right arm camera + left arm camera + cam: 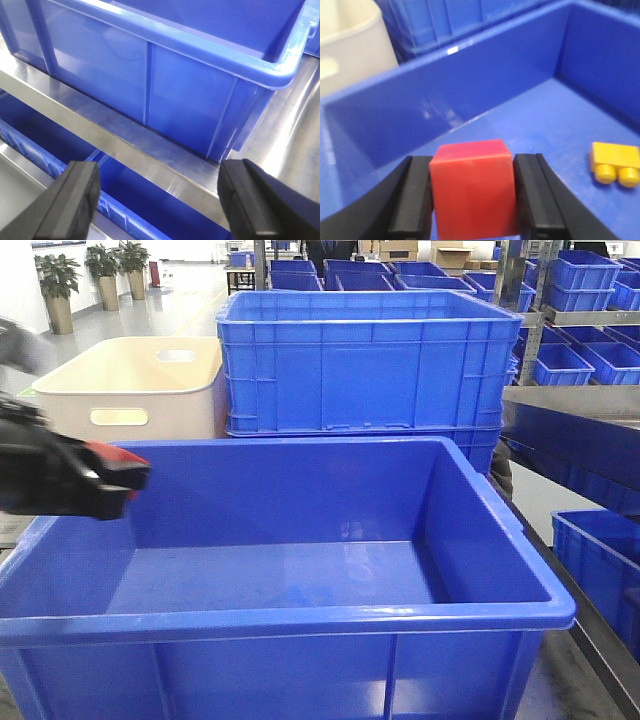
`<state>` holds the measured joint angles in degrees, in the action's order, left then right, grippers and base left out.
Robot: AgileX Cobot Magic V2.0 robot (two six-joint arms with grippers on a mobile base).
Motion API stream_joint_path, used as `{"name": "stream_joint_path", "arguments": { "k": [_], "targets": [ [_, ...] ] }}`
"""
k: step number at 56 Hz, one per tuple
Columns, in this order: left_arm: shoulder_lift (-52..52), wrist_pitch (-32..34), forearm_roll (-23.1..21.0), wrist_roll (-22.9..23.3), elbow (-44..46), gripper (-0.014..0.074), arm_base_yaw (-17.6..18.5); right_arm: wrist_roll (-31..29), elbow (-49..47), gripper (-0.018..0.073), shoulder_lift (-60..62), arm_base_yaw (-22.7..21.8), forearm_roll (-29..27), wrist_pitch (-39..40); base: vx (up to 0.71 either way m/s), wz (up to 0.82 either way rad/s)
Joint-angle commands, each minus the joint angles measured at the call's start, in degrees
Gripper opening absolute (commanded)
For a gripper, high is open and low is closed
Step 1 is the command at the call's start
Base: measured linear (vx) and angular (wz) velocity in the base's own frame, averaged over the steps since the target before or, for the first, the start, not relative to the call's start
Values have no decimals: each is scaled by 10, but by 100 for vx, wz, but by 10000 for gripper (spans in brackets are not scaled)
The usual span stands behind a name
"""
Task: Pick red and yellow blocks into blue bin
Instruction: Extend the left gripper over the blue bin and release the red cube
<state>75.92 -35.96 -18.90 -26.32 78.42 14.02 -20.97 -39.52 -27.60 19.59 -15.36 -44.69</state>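
Sitting clamped in the left pincer (472, 202) is the red cube (471, 185).

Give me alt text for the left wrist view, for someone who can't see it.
The left gripper holds a red cube between black fingers over the blue bin. A yellow brick with two studs lies on the bin floor at the picture's right; a cream tub stands beyond the bin's far wall.

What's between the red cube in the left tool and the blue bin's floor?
Nothing visible. The left tool grips the red cube over the floor of the blue bin; the yellow brick lies there, off to the side.
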Motion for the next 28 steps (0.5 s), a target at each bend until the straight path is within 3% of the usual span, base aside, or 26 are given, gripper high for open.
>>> {"name": "stream_joint_path", "arguments": {
  "k": [1,12,28],
  "targets": [
    [36,44,-14,-3,39,237,3,-1,-16,546,-3,-2,-5,45,0,0],
    [126,38,-14,-3,82,293,3,-1,-16,546,-3,-2,-5,45,0,0],
    [169,26,-14,-3,90,553,3,-1,-16,546,-3,-2,-5,45,0,0]
  ]
}}
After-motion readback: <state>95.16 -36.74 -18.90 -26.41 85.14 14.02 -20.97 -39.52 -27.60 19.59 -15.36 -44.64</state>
